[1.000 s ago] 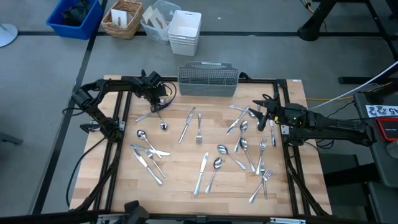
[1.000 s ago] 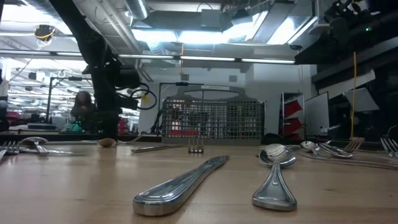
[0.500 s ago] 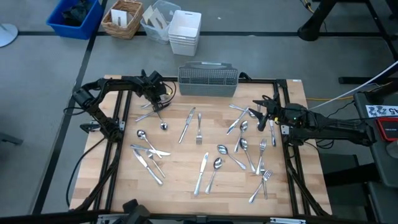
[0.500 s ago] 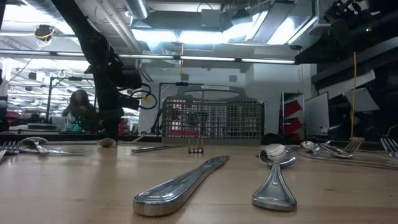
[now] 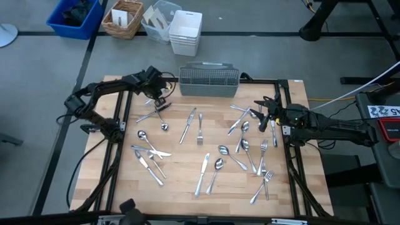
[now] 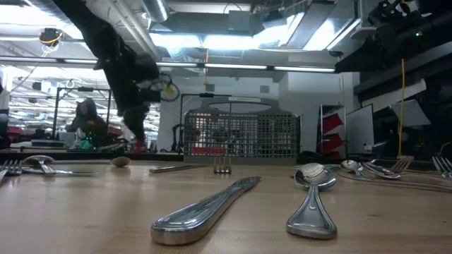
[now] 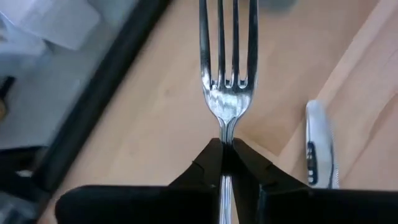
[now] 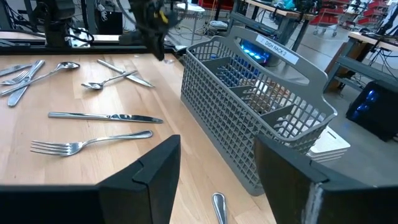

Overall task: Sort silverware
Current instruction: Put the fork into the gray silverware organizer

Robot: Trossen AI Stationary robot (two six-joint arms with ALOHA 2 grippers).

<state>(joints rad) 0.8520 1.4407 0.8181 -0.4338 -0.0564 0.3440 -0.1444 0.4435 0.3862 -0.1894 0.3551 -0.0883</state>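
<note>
Steel fork (image 7: 227, 74) is pinched by its neck in the left gripper (image 7: 225, 155), jaws clamped, above the table (image 5: 181, 162) near the caddy (image 5: 209, 80); right gripper (image 5: 263, 116) waits, jaws wide, empty.

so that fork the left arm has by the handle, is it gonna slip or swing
Probably stiff: the fork juts straight out from the left end effector without sagging. It may pivot or slip, since the fingers pinch only the narrow, polished neck with the heavier tines far ahead. It looks light, so a gentle move should hold.
</note>
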